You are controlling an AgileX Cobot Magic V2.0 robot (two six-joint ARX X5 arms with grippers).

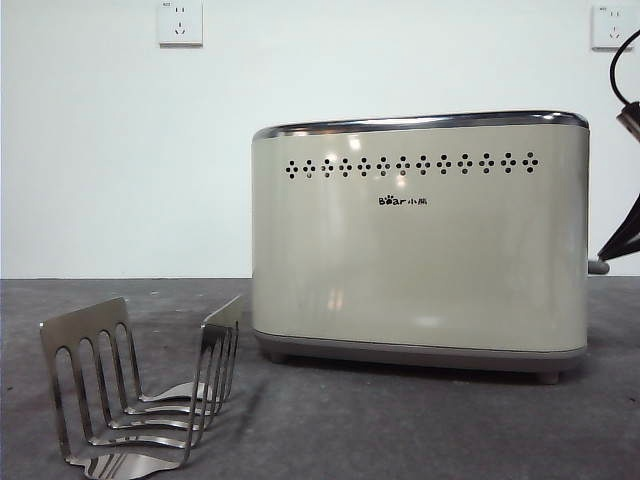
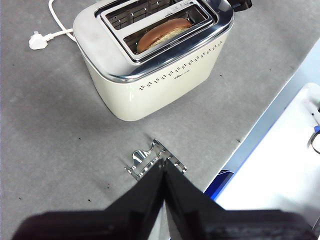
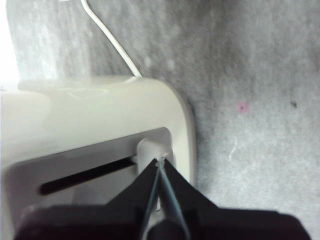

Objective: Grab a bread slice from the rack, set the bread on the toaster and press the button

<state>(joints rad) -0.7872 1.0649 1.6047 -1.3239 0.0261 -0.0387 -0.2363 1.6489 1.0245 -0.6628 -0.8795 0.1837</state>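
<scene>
The cream toaster [image 1: 420, 250] stands on the grey table. The slice of bread [image 2: 162, 32] sits in one of its slots, with only its brown top showing. The steel rack [image 1: 140, 400] is empty at the front left. My left gripper [image 2: 164, 162] is shut and empty, high above the rack [image 2: 142, 164]. My right gripper [image 3: 159, 161] is shut, its tips touching the grey button [image 3: 149, 149] at the toaster's narrow end. In the front view this gripper [image 1: 606, 254] comes in from the right edge just above the button [image 1: 598, 267].
A white plug and cord [image 2: 37, 41] lie on the table behind the toaster. Two white wall sockets [image 1: 180, 22] [image 1: 612, 25] are on the back wall. The table's edge [image 2: 260, 125] runs near the rack, with a white surface [image 2: 280, 170] beyond it.
</scene>
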